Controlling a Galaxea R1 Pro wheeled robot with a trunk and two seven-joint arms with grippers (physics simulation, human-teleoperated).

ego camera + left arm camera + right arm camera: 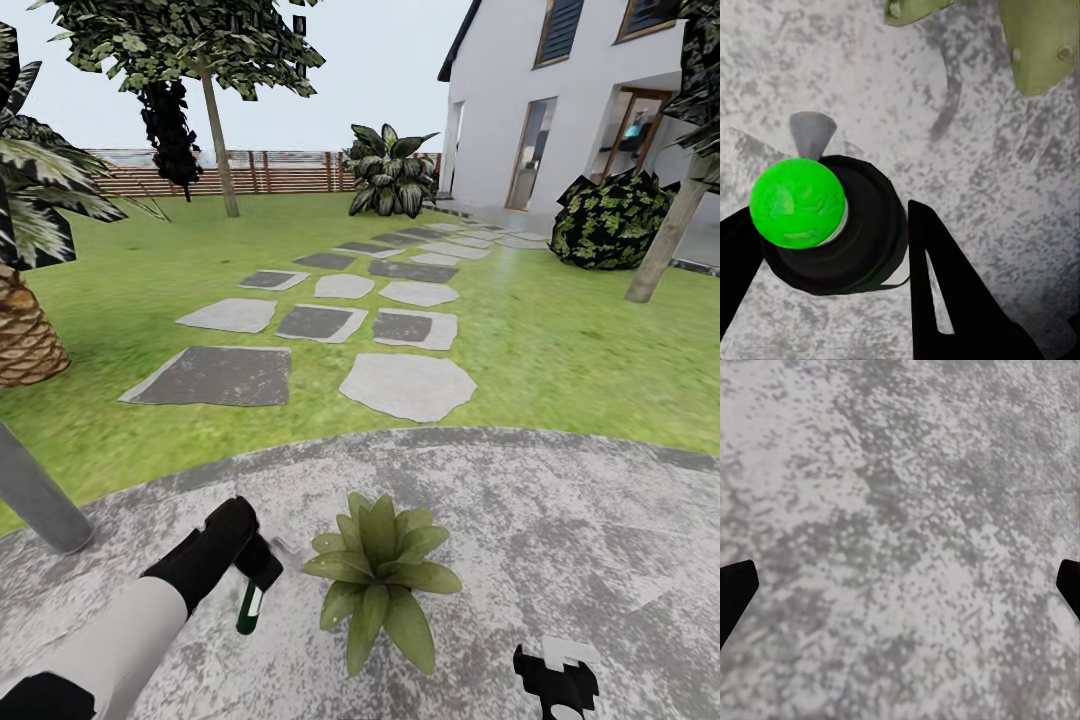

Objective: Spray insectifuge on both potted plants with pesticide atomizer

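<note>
One hand (262, 572) holds the pesticide atomizer (249, 607) upright, nozzle plantward.

pincer (832, 247) gripping pesticide atomizer (799, 202), leaf tips (1042, 45)

Head view high, forward-down; wrist views close over shared patio (560, 530).

Green-black pesticide atomizer (250, 607) just beside leafy potted plant (380, 575)
</note>
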